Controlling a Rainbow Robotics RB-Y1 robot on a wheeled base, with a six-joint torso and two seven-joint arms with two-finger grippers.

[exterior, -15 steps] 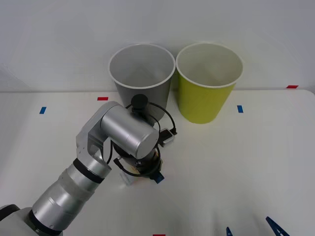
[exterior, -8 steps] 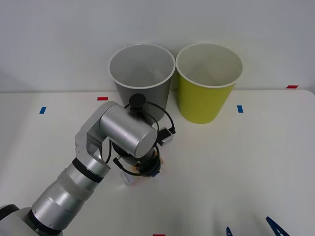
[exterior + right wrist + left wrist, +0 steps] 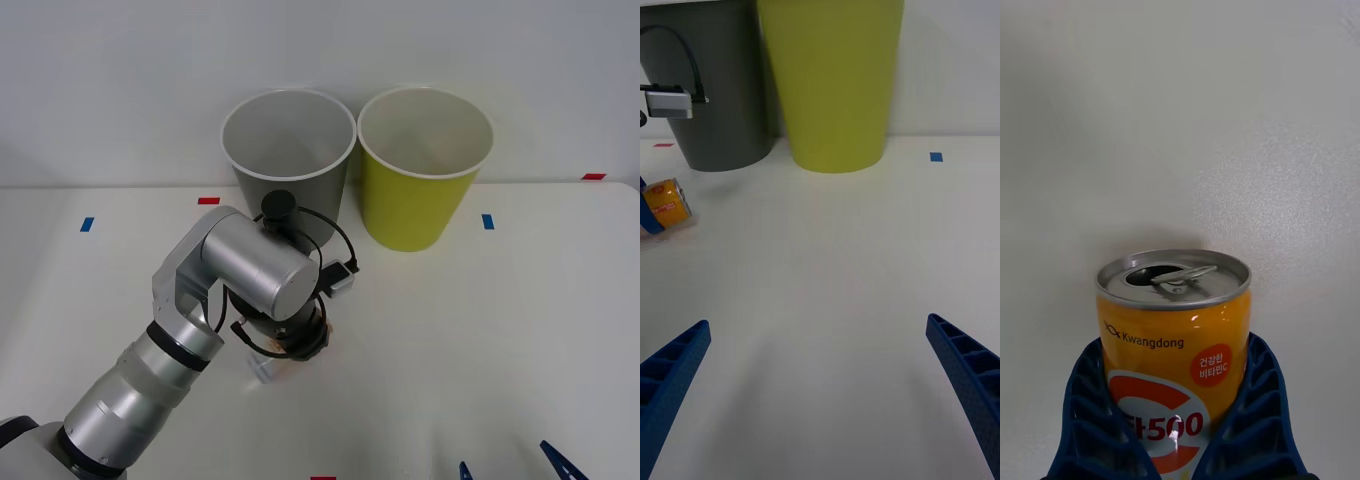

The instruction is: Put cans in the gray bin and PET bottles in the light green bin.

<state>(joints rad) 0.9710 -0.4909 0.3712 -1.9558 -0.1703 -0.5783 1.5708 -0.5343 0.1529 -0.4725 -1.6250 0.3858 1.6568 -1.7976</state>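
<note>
Left wrist view, left gripper (image 3: 1176, 442) clamped on the can (image 3: 1174, 337), front view, gray bin (image 3: 288, 150) upper centre, green bin (image 3: 420, 165) beside it, right gripper (image 3: 820, 382) spread wide at lower right.

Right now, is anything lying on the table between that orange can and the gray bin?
No. In the right wrist view the table between the can, held in the left gripper's fingers, and the gray bin is bare.

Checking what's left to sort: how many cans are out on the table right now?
1. The can is clamped in the left gripper on the table, in front of the gray bin. More could hide under the left arm.
</note>
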